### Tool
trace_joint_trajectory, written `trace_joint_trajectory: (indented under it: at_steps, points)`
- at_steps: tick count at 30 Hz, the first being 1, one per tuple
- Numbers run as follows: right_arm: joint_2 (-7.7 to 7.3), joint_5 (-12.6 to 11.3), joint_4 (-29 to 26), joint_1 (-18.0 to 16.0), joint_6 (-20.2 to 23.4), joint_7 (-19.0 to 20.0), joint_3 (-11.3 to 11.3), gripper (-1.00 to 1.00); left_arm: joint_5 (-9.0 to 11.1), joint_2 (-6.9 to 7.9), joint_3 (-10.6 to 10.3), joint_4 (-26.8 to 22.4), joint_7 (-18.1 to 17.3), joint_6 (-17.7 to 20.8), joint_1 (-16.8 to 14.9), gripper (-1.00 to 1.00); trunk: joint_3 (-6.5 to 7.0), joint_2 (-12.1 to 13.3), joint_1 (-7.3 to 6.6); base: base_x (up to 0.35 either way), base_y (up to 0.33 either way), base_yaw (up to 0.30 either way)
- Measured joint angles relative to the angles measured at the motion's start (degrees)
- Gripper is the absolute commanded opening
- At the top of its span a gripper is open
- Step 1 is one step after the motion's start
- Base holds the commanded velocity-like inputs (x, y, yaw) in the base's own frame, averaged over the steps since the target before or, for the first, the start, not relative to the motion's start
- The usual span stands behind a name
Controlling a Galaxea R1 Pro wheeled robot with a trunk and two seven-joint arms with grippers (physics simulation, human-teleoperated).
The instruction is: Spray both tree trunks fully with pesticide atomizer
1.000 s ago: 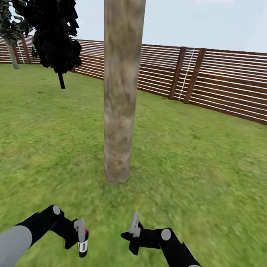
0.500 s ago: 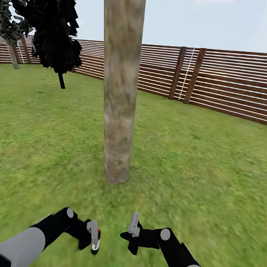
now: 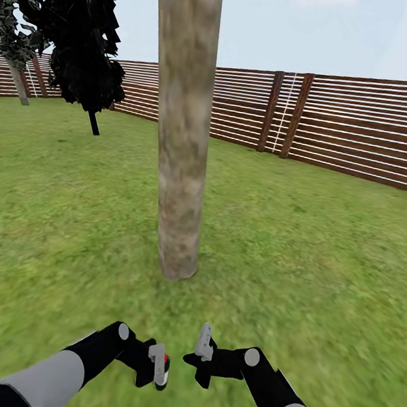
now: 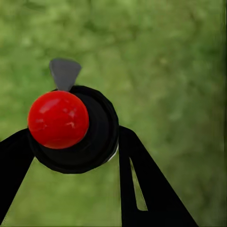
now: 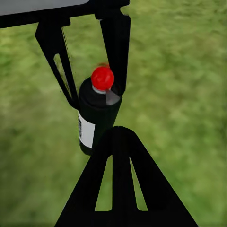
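A thick, mottled grey-tan tree trunk [image 3: 181, 162] rises from the lawn straight ahead of me, and I see no white specks on its bark. Low in the head view, my left gripper [image 3: 159, 368] is shut on the pesticide atomizer [image 3: 163, 372], a small dark bottle with a red top. The left wrist view looks down on that red top [image 4: 58, 119] between the black fingers [image 4: 142, 184]. My right gripper [image 3: 204, 344] is shut and empty, just to the right of the bottle. In the right wrist view the atomizer [image 5: 97, 118] hangs upright just past my closed fingertips [image 5: 118, 142].
A reddish-brown slat fence [image 3: 340, 125] closes off the lawn behind the trunk. A black conifer [image 3: 83, 42] stands at the back left. Beside it at the far left edge is a second, thin pale trunk [image 3: 18, 82]. Grass lies on both sides of the near trunk.
My left arm has carried the atomizer to the right, close to the right gripper. The right arm and the camera have stayed still.
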Motion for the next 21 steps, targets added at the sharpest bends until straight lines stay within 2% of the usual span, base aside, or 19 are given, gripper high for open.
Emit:
trace_joint_trajectory:
  at_steps: [8, 13, 17, 21]
  points:
    - [0.0, 0.0, -0.01, 0.0, -0.04, 0.0, 0.0, -1.0, 0.0, -1.31, -0.04, -0.05, 0.0, -0.11, 0.0, -1.0, 0.0, 0.0, 0.0, 0.0, 0.0, 0.0]
    - [0.0, 0.0, -0.01, 0.0, -0.03, 0.0, 0.0, -1.0, 0.16, -1.69, -0.04, 0.28, -0.05, -3.31, 0.01, -1.0, 0.0, 0.0, 0.0, 0.0, 0.0, 0.0]
    - [0.0, 0.0, -0.01, 0.0, -0.02, 0.0, 0.0, -1.0, 0.17, -1.74, -0.04, 0.4, -0.09, -3.68, 0.01, -1.0, 0.0, 0.0, 0.0, 0.0, 0.0, 0.0]
    - [0.0, 0.0, -0.01, 0.0, -0.04, 0.0, 0.0, -1.0, 0.13, -2.72, -0.03, 0.49, -0.06, -3.7, 0.01, -1.0, 0.0, 0.0, 0.0, 0.0, 0.0, 0.0]
